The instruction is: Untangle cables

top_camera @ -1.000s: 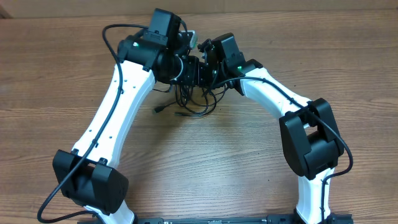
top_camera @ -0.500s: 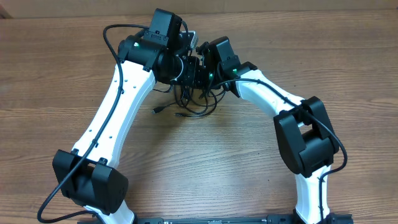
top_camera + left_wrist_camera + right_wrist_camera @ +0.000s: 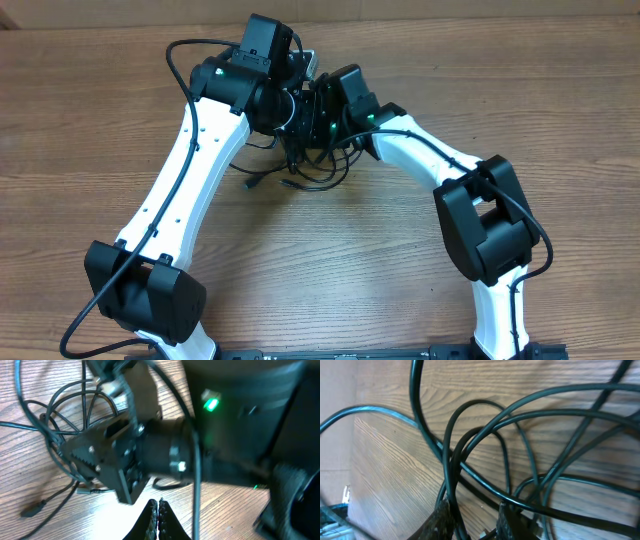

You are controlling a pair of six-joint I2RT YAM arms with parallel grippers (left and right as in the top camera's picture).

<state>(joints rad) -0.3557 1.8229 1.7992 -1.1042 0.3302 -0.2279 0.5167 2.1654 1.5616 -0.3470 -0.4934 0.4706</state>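
Cables [image 3: 318, 172] lie as a tangle of black loops on the table [image 3: 100, 120] under both wrists, two loose plug ends trailing toward the left arm's side. Right jaws stand partly open, two cords running lengthwise between them. Left jaws are closed, gripping nothing, beside the heap.

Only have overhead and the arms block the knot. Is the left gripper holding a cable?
Observer: No. In the left wrist view the left gripper is shut, with nothing between its fingers.
Operator: And the right one?
Observer: In the right wrist view the right gripper has its fingers apart, and the cables cross the gap between them.
Operator: Is the left one at least over the cables?
Observer: No. In the left wrist view its tips are over bare table. The cables lie further off, past the right gripper.
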